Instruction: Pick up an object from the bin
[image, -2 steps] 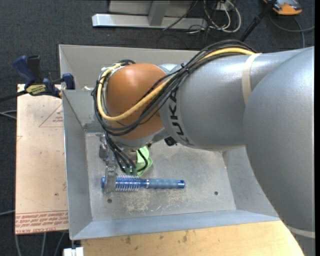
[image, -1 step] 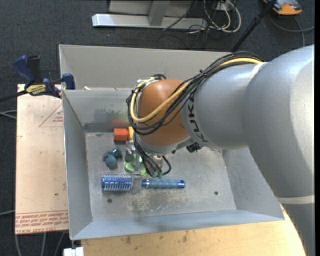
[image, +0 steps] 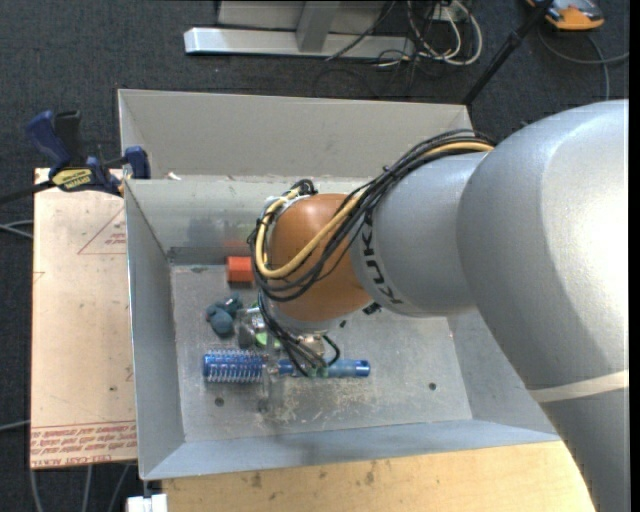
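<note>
Your gripper (image: 285, 348) is hanging low in the bin (image: 150, 330), just above the floor at the near middle. The orange wrist cover (image: 305, 255) is hiding most of it from you, so you cannot tell whether it is wide or narrow, nor whether anything is sitting in it. It is hovering right over a blue brush (image: 232, 368), about where the head is meeting the handle. You cannot tell whether it is touching the brush.

The brush is lying flat along the near side of the floor, with its ribbed, bristly head pointing left. Its slim handle is running right and poking out past the gripper. A small dark teal lump (image: 221, 318) is resting just left of the gripper. Farther back, an orange block (image: 240, 269) is sitting near the far wall, well apart from the brush.

Judging by this, you are working the descent-and-grasp step, with nothing lifted yet. The next move is likely calling for a close across the brush's narrow neck, then a straight lift. An off-centre hold risks letting the long handle tip the brush.
</note>
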